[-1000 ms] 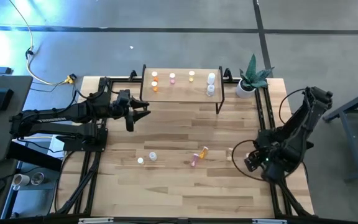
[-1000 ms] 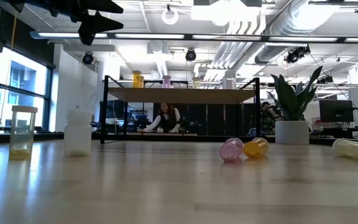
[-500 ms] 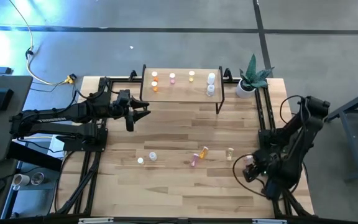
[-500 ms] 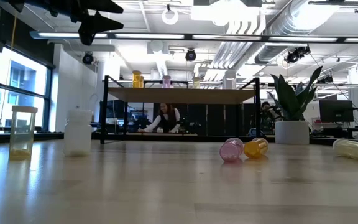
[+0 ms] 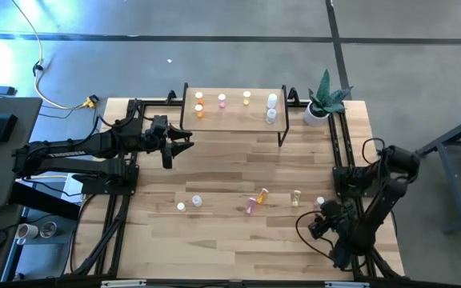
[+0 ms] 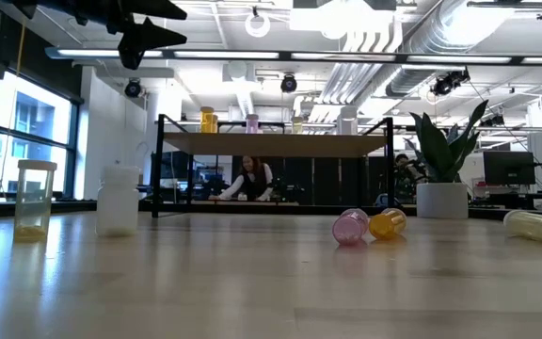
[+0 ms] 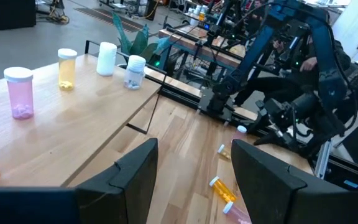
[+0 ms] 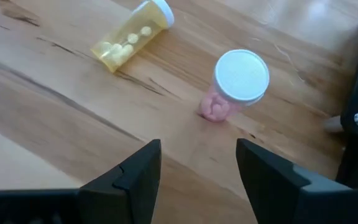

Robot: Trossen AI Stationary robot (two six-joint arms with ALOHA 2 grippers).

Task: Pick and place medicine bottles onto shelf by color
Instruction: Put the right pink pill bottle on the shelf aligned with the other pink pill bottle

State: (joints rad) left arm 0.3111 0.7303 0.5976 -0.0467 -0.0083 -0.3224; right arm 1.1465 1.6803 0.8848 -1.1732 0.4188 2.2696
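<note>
So the right claw point(image 5: 317, 226) had slid back toward the counter's point(image 5: 214, 240) near right corner, uncovering a pink bottle point(image 5: 319, 202) standing upright beside a tipped yellow bottle point(image 5: 296, 194). Its jaws gaped wide, holding nothing. The left claw point(image 5: 184, 142) hadn't budged, hovering open and empty by the shelf point(image 5: 234, 116), where several bottles stood. No readable labels anywhere.

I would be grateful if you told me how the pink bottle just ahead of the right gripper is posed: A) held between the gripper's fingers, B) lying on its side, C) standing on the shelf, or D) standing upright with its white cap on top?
D: in the right wrist view the pink bottle stands upright on the tabletop, white cap up, ahead of the open right gripper, untouched.
</note>
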